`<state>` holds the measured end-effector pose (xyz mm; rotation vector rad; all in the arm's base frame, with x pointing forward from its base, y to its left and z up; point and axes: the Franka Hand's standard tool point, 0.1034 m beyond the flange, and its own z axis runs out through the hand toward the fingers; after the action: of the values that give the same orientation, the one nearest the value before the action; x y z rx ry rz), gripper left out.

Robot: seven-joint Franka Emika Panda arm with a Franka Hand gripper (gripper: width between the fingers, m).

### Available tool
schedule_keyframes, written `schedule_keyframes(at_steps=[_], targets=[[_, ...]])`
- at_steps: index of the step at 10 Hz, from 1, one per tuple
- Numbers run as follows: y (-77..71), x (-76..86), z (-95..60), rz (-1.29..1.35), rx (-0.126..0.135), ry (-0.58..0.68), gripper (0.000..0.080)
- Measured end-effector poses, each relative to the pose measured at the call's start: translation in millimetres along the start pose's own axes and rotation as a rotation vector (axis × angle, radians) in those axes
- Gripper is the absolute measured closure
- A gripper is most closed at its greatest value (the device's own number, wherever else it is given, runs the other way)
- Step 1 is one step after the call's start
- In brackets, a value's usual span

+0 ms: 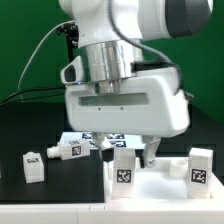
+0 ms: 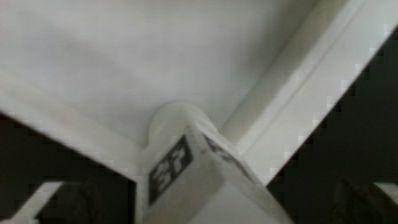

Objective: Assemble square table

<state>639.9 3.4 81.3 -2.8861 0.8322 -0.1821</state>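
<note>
The end effector is open. In the wrist view its fingers stand wide apart, with dark gaps on both sides of an upright small white block leg that carries a black-and-white tag, and they do not grip it. This leg stands between the fingers on the large white plastic square slab with a raised rim, which lies directly beneath the end effector. A second tagged leg stands on the slab toward the exterior view's right. Two more lie on the black surface, a third leg and a fourth leg, well off toward the exterior view's left.
</note>
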Motion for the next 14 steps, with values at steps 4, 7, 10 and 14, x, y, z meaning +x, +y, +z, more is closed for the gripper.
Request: schedule_keyframes(at_steps=[4, 7, 10, 14], targets=[[6.8, -1.3, 5.2, -0.267, -0.018, -0.033, 0.0256], [10.1, -0.6, 5.6, -0.106, -0.023, -0.032, 0.0511], [11.8, -0.8, 5.3, 0.328, -0.025, -0.016, 0.0511], [12.6, -2.9, 6.2, 0.987, 0.014, -0.035, 0.0511]])
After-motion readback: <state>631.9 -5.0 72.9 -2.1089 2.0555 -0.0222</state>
